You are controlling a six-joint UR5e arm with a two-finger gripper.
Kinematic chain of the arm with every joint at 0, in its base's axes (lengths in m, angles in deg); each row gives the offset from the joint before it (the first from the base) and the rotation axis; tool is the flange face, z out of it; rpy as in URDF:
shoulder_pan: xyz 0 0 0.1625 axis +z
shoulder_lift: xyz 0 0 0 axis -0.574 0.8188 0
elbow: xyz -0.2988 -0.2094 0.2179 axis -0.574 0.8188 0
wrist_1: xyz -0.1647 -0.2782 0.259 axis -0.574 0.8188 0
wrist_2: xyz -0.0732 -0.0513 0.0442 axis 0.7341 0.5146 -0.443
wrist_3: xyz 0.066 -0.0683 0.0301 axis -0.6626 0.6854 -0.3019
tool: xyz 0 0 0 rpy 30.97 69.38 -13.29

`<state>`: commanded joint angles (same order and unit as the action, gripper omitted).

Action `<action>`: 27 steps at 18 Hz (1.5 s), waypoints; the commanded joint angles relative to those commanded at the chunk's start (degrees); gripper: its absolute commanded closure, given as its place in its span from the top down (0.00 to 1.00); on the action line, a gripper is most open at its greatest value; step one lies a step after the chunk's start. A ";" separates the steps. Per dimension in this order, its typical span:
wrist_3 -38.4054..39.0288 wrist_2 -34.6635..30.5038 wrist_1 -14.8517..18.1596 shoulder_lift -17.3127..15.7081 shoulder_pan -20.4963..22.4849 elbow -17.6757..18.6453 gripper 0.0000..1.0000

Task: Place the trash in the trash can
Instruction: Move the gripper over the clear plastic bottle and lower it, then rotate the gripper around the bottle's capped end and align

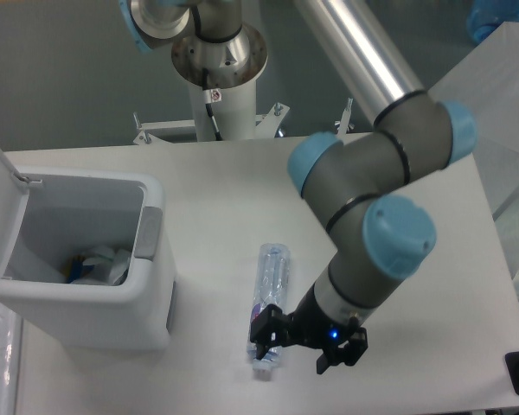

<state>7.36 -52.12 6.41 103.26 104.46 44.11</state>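
Fingers of your tool [299,346] are standing spread, gripping nothing, high above the bottle [269,304] lying on the counter [460,179]. You are probably lining up a grasp near its cap end, while the trash can [78,259] is waiting open-lidded well to the side.

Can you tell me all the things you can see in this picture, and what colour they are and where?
trash can: one, white, lid open, left side of the table
tissue: one, white, crumpled, inside the trash can beside something blue
bottle: one, clear with a red-and-blue label, lying on the table right of the trash can
table: one, white
arm: one, grey with light blue joints
gripper: one, black, open, high over the bottle's cap end
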 joint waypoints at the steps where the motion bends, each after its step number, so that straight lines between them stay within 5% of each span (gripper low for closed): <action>1: 0.09 -1.31 0.27 0.97 -0.35 -0.27 1.00; 6: 0.27 -7.56 0.27 3.70 -2.46 -0.18 1.00; 23: 2.82 -14.24 -0.08 7.74 -5.89 0.79 1.00; 27: 2.90 -16.27 0.09 7.92 -6.51 1.22 0.69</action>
<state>10.26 -68.39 6.50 111.18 97.95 45.33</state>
